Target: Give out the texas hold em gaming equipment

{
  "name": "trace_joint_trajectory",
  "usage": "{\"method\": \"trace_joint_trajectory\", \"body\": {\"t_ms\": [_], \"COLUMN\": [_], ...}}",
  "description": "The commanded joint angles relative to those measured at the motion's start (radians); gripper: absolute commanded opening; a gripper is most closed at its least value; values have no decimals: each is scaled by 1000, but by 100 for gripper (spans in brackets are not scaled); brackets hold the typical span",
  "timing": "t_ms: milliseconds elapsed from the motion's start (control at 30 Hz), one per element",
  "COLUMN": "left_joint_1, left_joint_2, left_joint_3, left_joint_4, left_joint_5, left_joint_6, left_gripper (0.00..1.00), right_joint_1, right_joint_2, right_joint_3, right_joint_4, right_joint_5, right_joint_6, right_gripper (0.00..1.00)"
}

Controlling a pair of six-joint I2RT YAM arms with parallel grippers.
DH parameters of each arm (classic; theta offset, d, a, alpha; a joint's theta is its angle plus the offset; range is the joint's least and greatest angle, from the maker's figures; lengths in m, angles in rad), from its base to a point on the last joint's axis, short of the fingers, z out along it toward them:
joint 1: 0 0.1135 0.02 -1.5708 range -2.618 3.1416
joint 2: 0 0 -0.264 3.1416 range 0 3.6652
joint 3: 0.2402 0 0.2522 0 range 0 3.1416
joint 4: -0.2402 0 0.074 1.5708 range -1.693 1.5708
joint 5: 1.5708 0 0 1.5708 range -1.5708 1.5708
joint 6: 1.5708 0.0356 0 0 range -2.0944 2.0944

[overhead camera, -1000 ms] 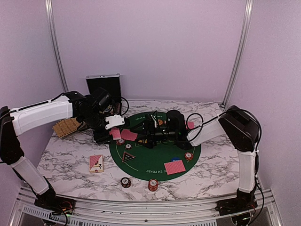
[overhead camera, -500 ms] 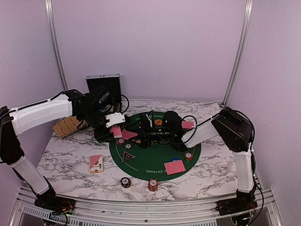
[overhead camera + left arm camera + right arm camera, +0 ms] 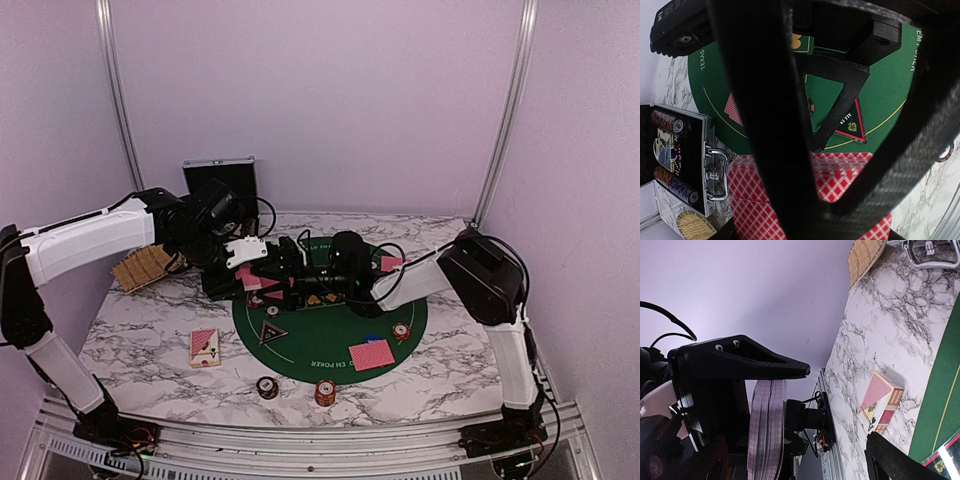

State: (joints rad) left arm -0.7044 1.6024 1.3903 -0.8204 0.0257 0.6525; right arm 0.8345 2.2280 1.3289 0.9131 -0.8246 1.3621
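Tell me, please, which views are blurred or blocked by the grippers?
Left wrist: its black fingers loom blurred, hiding part of the sharp green mat. Right wrist: the upper finger is a dark silhouette against the bright wall, the card stack soft. Top external: evenly lit, sharp.

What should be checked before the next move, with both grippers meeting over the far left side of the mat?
1. Left gripper clamped on the card stack: ok.
2. Right gripper open: ok, its fingers stand apart in the right wrist view.
3. Stack sitting between the right fingers: cannot tell; it shows edge-on just below the upper finger.
4. One card separated from the stack: cannot tell.
5. Green mat has bare felt for another card: ok.
6. Card box out of the way: ok, it lies on the marble left of the mat.
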Motion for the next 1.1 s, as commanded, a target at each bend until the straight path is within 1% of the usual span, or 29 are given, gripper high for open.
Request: {"method": "trace_joint_trajectory", "body": {"t_ms": [0,267,600,900,1067], "left_joint_1": [-4,-4,-3,-4,-4], "left_joint_2": [8,10,14,13,11], "left_joint_3": [29,31,32,27,28], "left_joint_4": [-13,-13,-13,-13,-13], "left_joint_5": [17,22,28,25,25], "left_joint_6": [-10,-11,-11,-10,-10], "left_gripper": [0,0,0,0,0], "right_joint_1": [18,36,61,66,66], "right_joint_2": [36,107,170,207,222], "right_joint_3": [73,175,302,354,345], "right_joint_4": [-27,-49,-90,-102,-96], "right_joint_5": [-14,-25,-42,-39,-33], "right_joint_6": [11,36,44,59,73], "right_gripper": [93,91,91,91,86]}}
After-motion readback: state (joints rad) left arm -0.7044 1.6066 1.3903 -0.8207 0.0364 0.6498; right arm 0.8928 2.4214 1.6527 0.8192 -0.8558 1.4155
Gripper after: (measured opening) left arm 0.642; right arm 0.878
